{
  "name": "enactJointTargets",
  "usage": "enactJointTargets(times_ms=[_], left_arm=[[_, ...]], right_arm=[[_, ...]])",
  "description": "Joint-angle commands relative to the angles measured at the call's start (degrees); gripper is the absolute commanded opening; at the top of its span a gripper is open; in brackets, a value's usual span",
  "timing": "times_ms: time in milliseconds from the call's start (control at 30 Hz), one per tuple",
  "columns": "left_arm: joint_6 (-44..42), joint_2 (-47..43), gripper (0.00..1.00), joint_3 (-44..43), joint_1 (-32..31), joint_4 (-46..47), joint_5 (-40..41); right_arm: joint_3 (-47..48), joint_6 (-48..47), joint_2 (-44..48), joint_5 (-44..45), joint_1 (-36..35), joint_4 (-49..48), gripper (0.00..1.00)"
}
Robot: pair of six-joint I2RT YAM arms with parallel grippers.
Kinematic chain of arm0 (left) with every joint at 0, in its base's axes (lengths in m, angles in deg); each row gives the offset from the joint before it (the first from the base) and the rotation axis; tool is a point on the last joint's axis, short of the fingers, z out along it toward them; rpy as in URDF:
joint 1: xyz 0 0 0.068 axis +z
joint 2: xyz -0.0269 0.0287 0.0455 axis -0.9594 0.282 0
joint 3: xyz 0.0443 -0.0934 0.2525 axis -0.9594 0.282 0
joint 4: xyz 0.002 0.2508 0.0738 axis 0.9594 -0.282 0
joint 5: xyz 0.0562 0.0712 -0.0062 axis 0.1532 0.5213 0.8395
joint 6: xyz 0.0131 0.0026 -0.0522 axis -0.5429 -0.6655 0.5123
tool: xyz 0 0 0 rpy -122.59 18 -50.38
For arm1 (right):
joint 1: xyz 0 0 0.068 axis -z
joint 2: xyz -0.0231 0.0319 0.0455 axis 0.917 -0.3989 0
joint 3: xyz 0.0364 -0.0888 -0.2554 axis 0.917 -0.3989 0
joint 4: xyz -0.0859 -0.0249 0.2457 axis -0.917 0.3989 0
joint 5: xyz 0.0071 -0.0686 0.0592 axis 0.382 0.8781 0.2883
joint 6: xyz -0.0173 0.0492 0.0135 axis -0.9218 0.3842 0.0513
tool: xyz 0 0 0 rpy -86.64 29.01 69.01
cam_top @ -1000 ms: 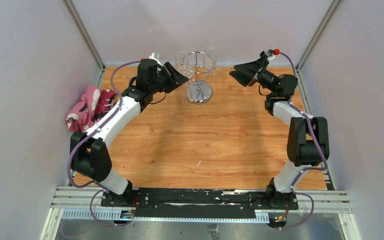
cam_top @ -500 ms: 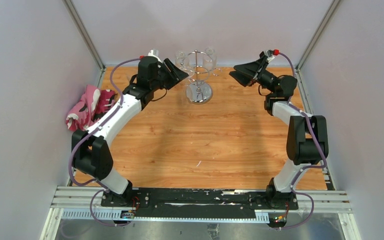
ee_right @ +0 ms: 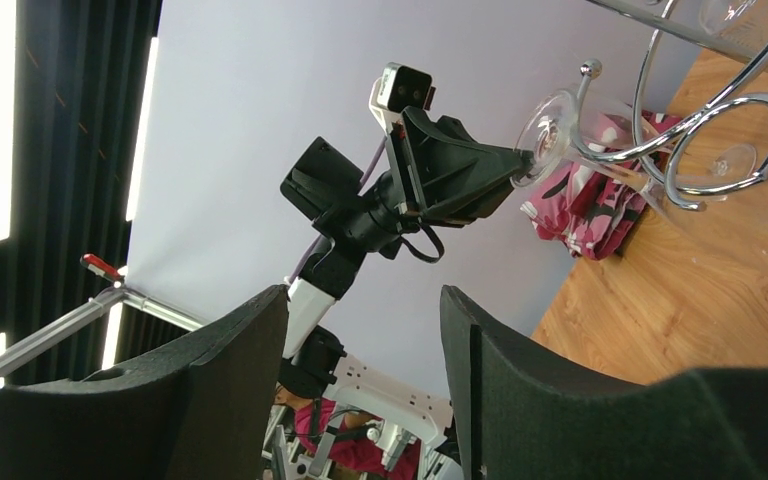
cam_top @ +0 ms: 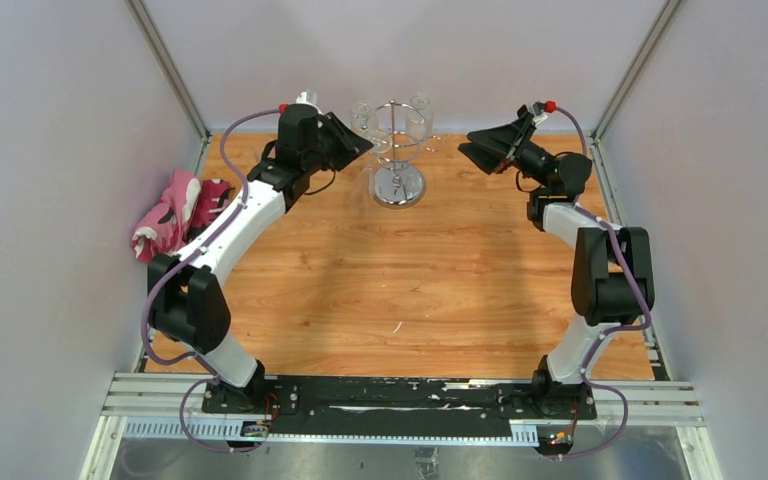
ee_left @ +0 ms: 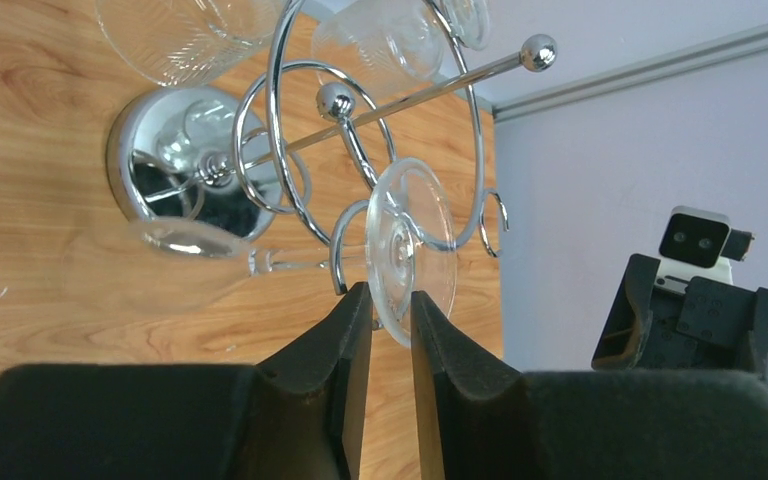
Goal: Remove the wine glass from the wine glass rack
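Note:
The chrome wine glass rack [cam_top: 397, 185] stands at the back middle of the table, its mirrored dome base [ee_left: 175, 160] and wire ring plain in the left wrist view. A clear wine glass [ee_left: 400, 250] hangs upside down from an outer loop on the rack's left side, foot uppermost. My left gripper [ee_left: 390, 293] is up at that loop, narrowed onto the rim of the glass's foot, which fills the gap between the tips. The right wrist view shows the same grip on the foot [ee_right: 547, 135]. My right gripper [cam_top: 472, 145] hovers right of the rack, open and empty.
Two more clear glasses [ee_left: 185, 30] [ee_left: 380, 40] hang on the rack's far side. A pink and white cloth [cam_top: 175, 210] lies crumpled at the left edge of the wooden table [cam_top: 410, 280]. Grey walls close in the back and both sides.
My left gripper has risen and moved in to the rack's left loop, and its jaws have narrowed onto the glass's foot. The right arm has hardly moved.

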State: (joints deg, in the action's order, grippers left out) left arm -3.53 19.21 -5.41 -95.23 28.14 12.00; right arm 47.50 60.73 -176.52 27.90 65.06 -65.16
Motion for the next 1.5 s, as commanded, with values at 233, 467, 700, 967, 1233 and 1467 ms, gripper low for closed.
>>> enactJointTargets(times_ms=[233,467,700,967,1233,1467], left_arm=[[1.14,-1.13,0.15,3.31,-0.30,0.73,0.91],[4.54,-3.33,0.05,6.75,-0.32,5.26,2.65],[8.08,-5.15,0.00,9.44,-0.28,7.22,2.88],[15.95,-8.01,0.00,15.45,-0.20,14.08,1.11],[22.55,-12.13,0.00,21.01,0.37,18.32,0.59],[23.22,-16.78,0.00,24.39,1.45,18.89,1.40]], right_arm=[[0.19,1.85,-1.12,-0.12,0.77,-4.72,0.62],[0.05,2.00,-1.00,0.06,0.82,-5.04,0.62],[0.01,2.11,-1.22,0.21,0.77,-5.13,0.62],[-0.05,2.04,-1.25,0.30,0.79,-5.20,0.62],[-0.07,1.99,-1.10,0.17,0.79,-5.15,0.62],[-0.12,2.08,-1.19,0.22,0.65,-5.12,0.63]])
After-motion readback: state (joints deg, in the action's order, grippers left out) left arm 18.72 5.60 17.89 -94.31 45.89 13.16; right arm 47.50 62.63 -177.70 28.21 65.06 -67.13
